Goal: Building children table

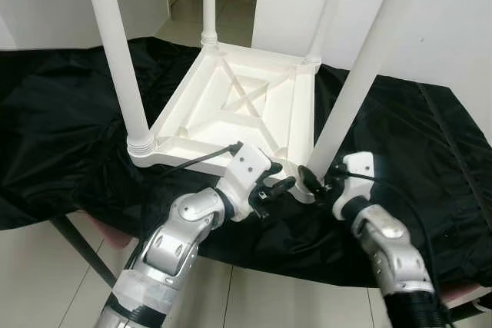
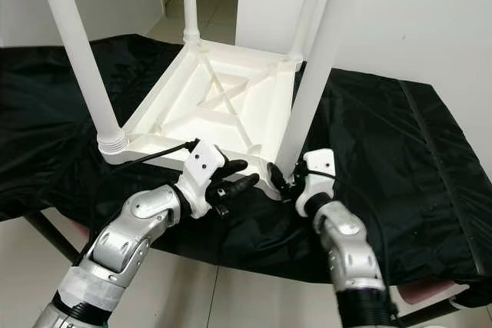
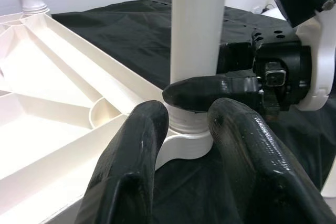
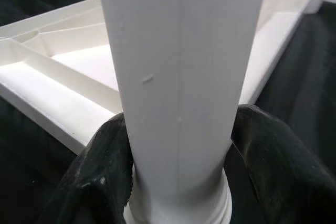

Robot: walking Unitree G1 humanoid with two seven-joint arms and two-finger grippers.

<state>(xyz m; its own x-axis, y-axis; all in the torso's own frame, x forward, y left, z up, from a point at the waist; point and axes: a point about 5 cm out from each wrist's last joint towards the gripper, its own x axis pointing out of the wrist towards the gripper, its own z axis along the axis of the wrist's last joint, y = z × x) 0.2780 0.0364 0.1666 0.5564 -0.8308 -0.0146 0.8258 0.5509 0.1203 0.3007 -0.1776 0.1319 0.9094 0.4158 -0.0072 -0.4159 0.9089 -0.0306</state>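
Right gripper [image 1: 317, 182] fingers clamp the near leg [image 1: 357, 86] low at its base, probably to twist it into the upturned table top [image 1: 231, 109] on black cloth [image 1: 69, 113]; left gripper [image 1: 270, 190], fingers apart, waits beside that corner.

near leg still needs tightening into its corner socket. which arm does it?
Right. The right gripper already has a finger on each side of the near leg just above its base. The left gripper sits open beside it, holding nothing.
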